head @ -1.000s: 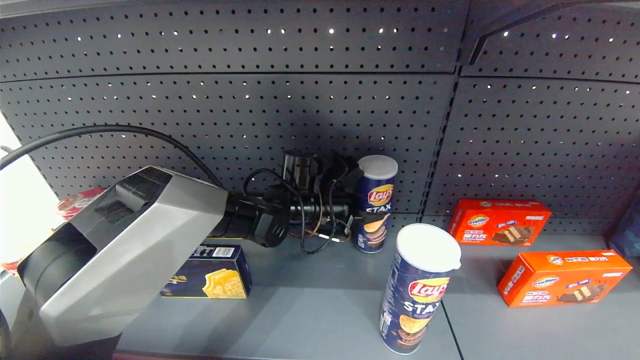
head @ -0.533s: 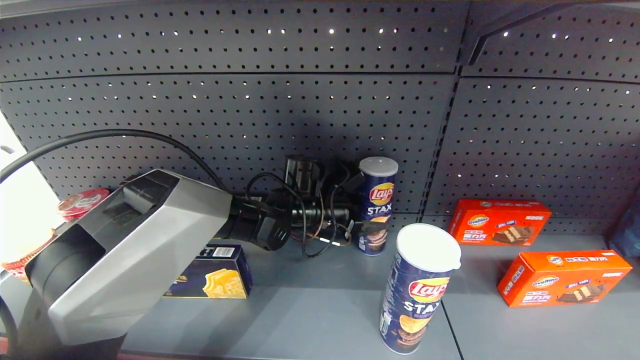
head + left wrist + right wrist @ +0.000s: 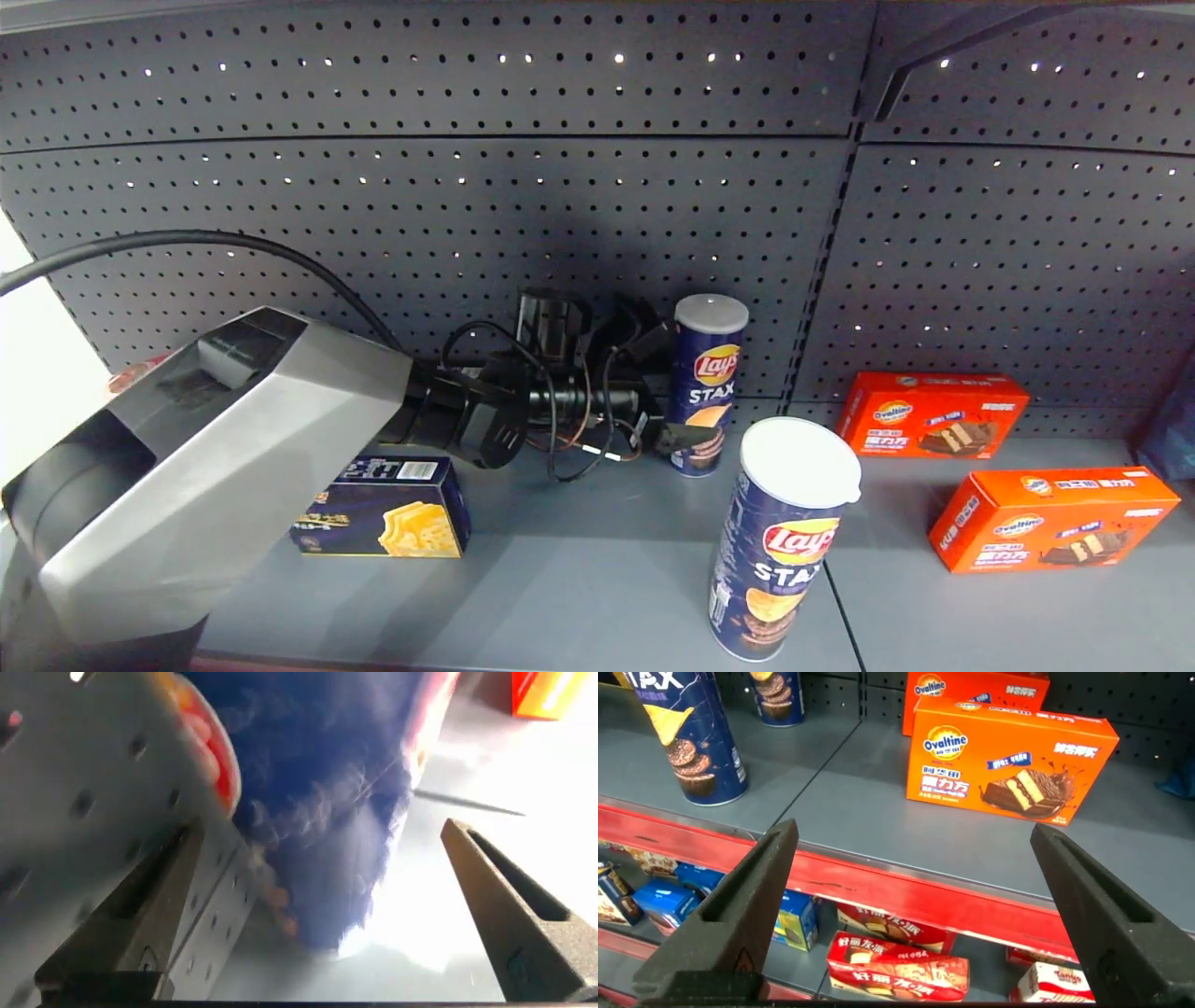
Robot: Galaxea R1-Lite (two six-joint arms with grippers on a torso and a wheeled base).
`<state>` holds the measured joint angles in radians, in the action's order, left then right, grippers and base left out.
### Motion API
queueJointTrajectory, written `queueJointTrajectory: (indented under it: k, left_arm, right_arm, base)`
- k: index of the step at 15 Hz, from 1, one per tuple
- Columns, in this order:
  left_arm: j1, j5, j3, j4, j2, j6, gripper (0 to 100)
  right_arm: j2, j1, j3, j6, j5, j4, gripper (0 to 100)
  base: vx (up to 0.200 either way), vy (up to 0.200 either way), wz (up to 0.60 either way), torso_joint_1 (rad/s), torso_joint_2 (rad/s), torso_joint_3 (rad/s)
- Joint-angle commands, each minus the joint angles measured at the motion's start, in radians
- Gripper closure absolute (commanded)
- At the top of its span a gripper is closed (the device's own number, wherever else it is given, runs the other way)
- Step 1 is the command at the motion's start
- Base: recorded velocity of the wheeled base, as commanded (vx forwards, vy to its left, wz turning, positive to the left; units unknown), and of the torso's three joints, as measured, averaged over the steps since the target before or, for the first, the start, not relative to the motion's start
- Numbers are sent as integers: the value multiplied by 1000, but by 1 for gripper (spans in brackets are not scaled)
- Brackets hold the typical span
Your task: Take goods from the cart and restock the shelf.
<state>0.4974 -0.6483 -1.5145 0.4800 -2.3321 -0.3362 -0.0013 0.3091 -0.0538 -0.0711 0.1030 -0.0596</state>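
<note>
two chip cans stand upright on the shelf [image 3: 579, 579], and i take the front can [image 3: 784, 541] at the shelf's edge as the landmark; the rear can [image 3: 709, 383] stands behind the front can and a little to its left, close against the pegboard, base flat on the deck, so this item looks placed. the left gripper [image 3: 322, 835] lies level at the rear can with its jaws spread wide, one finger on each side of the can's lower body and a gap showing on both sides, so it seems to hold nothing. the right gripper [image 3: 915, 831] hangs out in front of the orange boxes, beyond the shelf's edge, with its jaws wide apart and nothing between them. a dark blue cracker box [image 3: 387, 509] lies to the left of the front can, and two orange boxes [image 3: 929, 413] [image 3: 1050, 518] lie to its right. by my judgement this round of restocking is nearly done: what is left is to draw the left arm back past the front can without tipping either can, then fetch more; how much waits in the cart i cannot tell
</note>
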Motion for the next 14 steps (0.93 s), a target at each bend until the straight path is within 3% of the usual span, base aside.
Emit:
queueJointTrajectory:
  k: [1, 3, 6, 7, 9, 11, 12, 14]
  left_arm:
    - [-37, 2, 128, 32, 117, -3, 0]
    - [-74, 19, 255, 112, 215, 2, 0]
    - [-119, 75, 419, 132, 369, 9, 0]
    - [-132, 144, 510, 132, 462, 13, 0]
    - [-137, 194, 583, 131, 560, 49, 0]
    - [-117, 259, 640, 109, 700, 114, 0]
    - [-91, 322, 666, 74, 748, 115, 0]
    - [-51, 377, 741, 48, 827, 132, 0]
  right_arm:
    - [1, 1, 0, -1, 0, 0, 0]
    - [1, 1, 2, -1, -28, 0, 0]
    - [1, 27, 2, 10, -71, 0, 0]
    - [1, 34, 2, 11, -68, 0, 0]
    - [70, 2, -23, 8, -78, -13, 0]
    - [268, 15, -153, 5, -97, -5, 0]
    - [481, 22, -316, 5, -151, -2, 0]
    - [710, 61, -468, 1, -193, 15, 0]
  base:
    - [0, 0, 0, 0, 0, 0]
    - [0, 0, 0, 0, 0, 0]
    - [0, 0, 0, 0, 0, 0]
    - [0, 0, 0, 0, 0, 0]
    - [0, 0, 0, 0, 0, 0]
    - [0, 0, 0, 0, 0, 0]
    - [0, 0, 0, 0, 0, 0]
    - [0, 0, 0, 0, 0, 0]
